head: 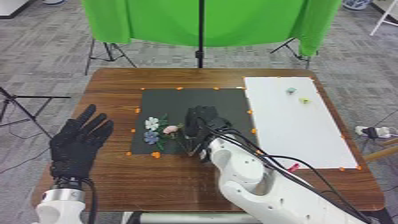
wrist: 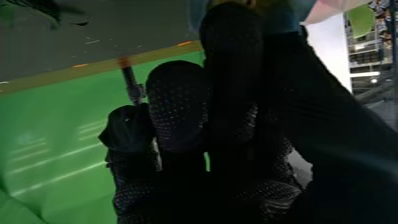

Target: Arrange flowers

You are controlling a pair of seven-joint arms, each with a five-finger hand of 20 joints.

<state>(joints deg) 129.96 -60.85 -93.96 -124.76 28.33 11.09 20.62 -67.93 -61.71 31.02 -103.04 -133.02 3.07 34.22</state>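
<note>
facing up, axis near to far: flower cluster [head: 152, 124] | right hand [head: 206, 116]: can't tell grip

A small white flower [head: 152, 123] lies on a flat black sheet [head: 173, 102], left of middle. The black-gloved right hand [head: 206, 116] is near the middle.

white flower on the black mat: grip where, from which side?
I'd pinch the white flower by its left petals, from the left: they spread toward bare mat, while the pink flower crowds the right and the blue flower the near side. Stem hard to make out.
</note>
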